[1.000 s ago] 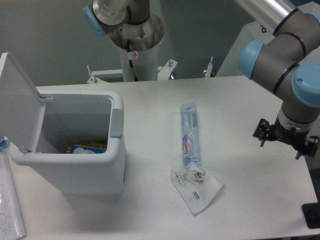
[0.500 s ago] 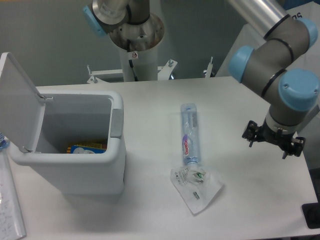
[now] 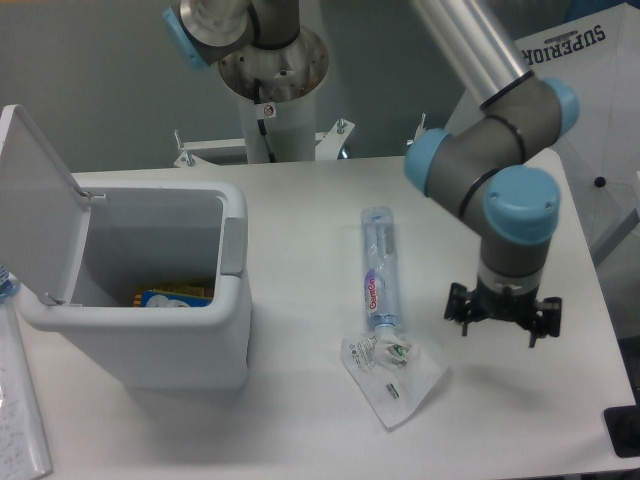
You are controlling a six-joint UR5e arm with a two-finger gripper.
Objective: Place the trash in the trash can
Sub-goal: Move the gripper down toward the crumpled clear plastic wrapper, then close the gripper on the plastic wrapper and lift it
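Observation:
A slim clear bottle (image 3: 378,264) with a pink-and-blue label lies on the white table, cap end toward the front. A clear flat pouch (image 3: 393,375) with small green-white print lies just below it, touching the bottle's cap end. The white trash can (image 3: 150,290) stands at the left with its lid (image 3: 35,200) swung open; something blue and yellow lies inside. My gripper (image 3: 503,312) hangs over the table to the right of the bottle and pouch, apart from both. It holds nothing. Its fingers point down and stand wide open.
The arm's base column (image 3: 268,90) stands behind the table's back edge. A white sheet (image 3: 22,420) lies at the front left beside the can. A white box with dark lettering (image 3: 590,90) is at the back right. A dark object (image 3: 622,430) sits at the right edge.
My gripper has moved left and slightly down, from the table's right edge toward the bottle and pouch. Bottle, pouch and can have not moved.

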